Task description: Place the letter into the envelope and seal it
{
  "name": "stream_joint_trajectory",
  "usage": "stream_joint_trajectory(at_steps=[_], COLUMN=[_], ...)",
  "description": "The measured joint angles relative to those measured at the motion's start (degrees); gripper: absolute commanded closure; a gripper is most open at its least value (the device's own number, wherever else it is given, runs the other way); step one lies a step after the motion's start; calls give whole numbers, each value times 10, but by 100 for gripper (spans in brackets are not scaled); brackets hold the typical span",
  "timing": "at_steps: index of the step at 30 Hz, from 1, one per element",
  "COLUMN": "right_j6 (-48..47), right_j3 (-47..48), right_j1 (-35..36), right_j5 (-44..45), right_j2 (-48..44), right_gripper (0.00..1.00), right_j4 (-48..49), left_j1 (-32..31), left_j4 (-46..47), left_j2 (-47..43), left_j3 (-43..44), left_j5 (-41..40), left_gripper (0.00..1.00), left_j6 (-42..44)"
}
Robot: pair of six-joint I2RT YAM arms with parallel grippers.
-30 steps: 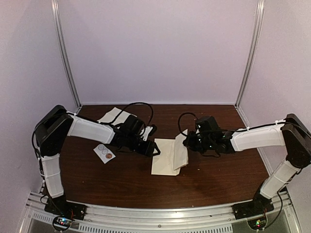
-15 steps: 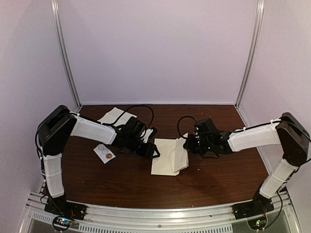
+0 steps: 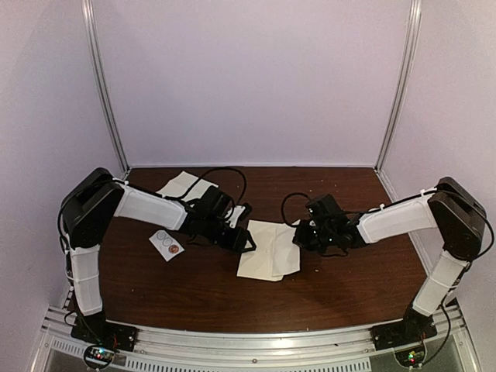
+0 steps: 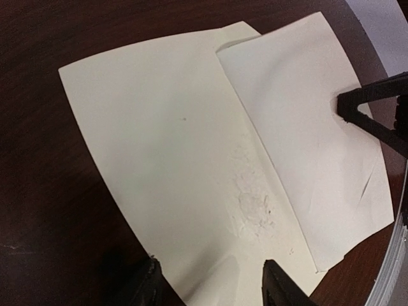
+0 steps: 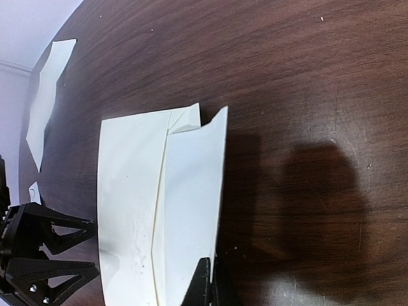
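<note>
Right claw (image 5: 207,282) pinches the letter (image 5: 191,191); left claw (image 4: 211,285) gapes astride the envelope (image 4: 159,140) edge; I'd pin that, then slide slowly.

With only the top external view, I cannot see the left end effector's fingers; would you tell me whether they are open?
Observer: Open. In the left wrist view, the left end effector has the edge of the envelope between its spread fingers.
Operator: Thank you. Is that one paper or two?
Observer: Two. A whiter sheet overlaps the envelope on the side toward the right arm.
Operator: And the right end effector?
Observer: In its wrist view, the right end effector looks shut on that sheet's edge.
</note>
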Motion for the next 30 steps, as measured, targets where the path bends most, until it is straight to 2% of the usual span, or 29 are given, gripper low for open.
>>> stream_joint_trajectory(at_steps=[30], right_j6=[2], right_j3=[12], right_j1=[0], right_j5=[-6], right_j2=[52], right_gripper=[100], right_j4=[26], left_j1=[3], left_j4=[2], left_j2=[5], left_j3=[3], left_j5=[23], left_gripper=[47], left_j6=[-5])
